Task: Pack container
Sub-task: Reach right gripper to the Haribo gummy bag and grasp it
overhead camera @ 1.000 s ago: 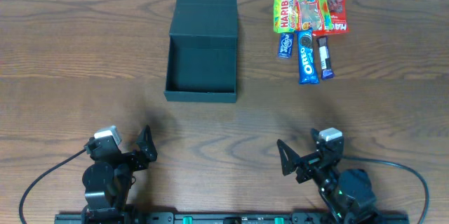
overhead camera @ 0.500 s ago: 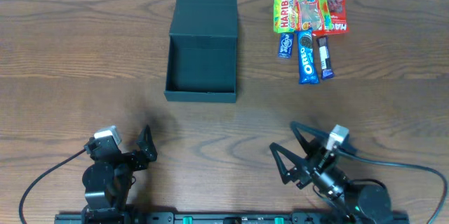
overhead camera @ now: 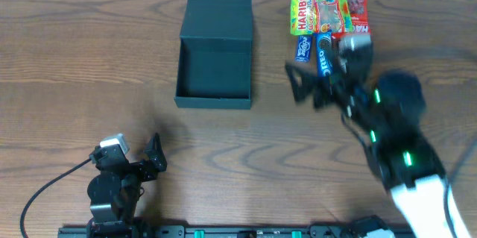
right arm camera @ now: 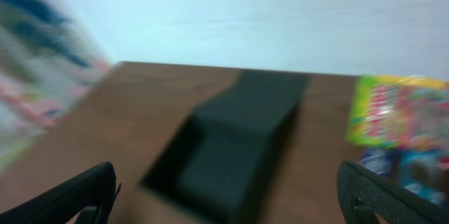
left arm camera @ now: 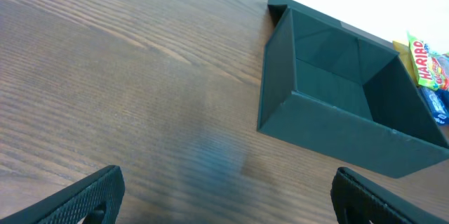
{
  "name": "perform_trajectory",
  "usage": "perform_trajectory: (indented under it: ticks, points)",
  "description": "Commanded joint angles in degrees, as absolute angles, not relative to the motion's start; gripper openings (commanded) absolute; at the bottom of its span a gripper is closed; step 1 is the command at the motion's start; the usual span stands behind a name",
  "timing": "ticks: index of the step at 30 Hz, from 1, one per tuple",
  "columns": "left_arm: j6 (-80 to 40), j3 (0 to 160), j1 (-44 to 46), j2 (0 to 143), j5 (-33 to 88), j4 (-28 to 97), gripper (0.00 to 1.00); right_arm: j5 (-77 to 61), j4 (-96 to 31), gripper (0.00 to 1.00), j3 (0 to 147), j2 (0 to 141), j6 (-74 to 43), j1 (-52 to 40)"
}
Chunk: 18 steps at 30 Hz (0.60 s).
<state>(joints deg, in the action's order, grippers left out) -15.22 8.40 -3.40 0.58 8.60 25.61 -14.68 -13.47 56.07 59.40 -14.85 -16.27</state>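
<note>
The container (overhead camera: pixel 213 102) is a dark green open box with its flap lid lying flat behind it, at the far middle of the table. It is empty. It also shows in the left wrist view (left arm camera: pixel 337 126) and, blurred, in the right wrist view (right arm camera: pixel 231 147). Snack packets lie to its right: Haribo bags (overhead camera: pixel 320 7), a small blue packet (overhead camera: pixel 302 47) and an Oreo pack (overhead camera: pixel 323 50) partly hidden by my right arm. My right gripper (overhead camera: pixel 302 89) is open and empty, at the near end of the snacks. My left gripper (overhead camera: pixel 153 156) is open and empty near the front edge.
The Haribo bags show blurred at the right of the right wrist view (right arm camera: pixel 393 112) and at the right edge of the left wrist view (left arm camera: pixel 421 62). The table's far edge runs just behind the box lid and the snacks.
My right arm has swung fast from the front edge up toward the snacks, right of the box; its view is motion-blurred. The left arm has not moved.
</note>
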Motion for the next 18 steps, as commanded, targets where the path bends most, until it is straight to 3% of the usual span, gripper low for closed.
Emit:
perform_trajectory:
  ticks: [1, 7, 18]
  points:
    - [-15.4, 7.4, -3.7, 0.3, 8.5, 25.8, 0.95, -6.6, -13.9, 0.99, 63.1, 70.0, -8.6, -13.8]
    - [-15.4, 7.4, -3.7, 0.3, 8.5, 25.8, 0.95, -3.2, -12.7, 0.99, 80.8, 96.6, -1.9, -7.3]
    - [-15.4, 7.4, -3.7, 0.3, 8.5, 25.8, 0.95, -3.2, -10.8, 0.99, 103.2, 127.6, 3.3, -1.9]
